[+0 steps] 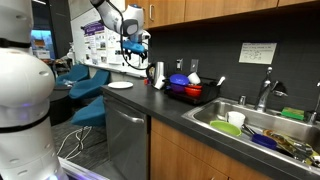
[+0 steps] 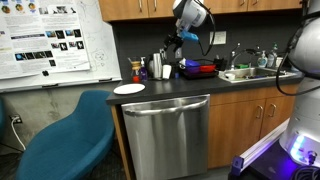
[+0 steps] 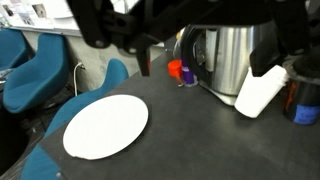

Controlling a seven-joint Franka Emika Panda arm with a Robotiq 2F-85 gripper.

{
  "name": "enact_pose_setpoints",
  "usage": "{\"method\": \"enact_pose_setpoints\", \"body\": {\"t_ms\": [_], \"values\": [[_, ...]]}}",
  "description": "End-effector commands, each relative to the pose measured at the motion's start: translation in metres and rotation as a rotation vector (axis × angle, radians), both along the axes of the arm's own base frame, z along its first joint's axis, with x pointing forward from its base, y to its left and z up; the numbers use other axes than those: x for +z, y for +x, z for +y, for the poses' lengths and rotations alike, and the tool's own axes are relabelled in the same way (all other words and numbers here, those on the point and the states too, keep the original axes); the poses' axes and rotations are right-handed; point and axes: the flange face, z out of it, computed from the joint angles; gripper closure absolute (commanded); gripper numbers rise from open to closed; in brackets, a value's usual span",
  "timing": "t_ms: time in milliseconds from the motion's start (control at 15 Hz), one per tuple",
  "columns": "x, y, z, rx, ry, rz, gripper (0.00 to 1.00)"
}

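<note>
Dark countertop [image 3: 200, 140] bears round white plate [image 3: 106, 126], shiny steel kettle [image 3: 235, 55].

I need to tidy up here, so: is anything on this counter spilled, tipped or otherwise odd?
No spill or damage shows. The white plate lies flat and empty on the counter. One white container beside the kettle seems to lean, though that view may be tilted. The sink is piled with dishes.

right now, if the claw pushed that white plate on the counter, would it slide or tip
The white plate lies flat on the dark counter, so a push would probably slide it, not tip it. It looks thin and stiff, likely light. Its low rim gives little to grip, and it may chip if ceramic.
</note>
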Motion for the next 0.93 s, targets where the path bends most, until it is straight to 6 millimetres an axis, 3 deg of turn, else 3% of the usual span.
{"method": "enact_pose_setpoints", "body": {"t_ms": [0, 400, 867], "values": [[0.003, -0.054, -0.011, -0.021, -0.028, 0.113, 0.0], [0.017, -0.14, -0.025, -0.212, -0.134, 0.119, 0.0], [0.007, -0.235, 0.005, -0.456, -0.078, 0.145, 0.0]]}}
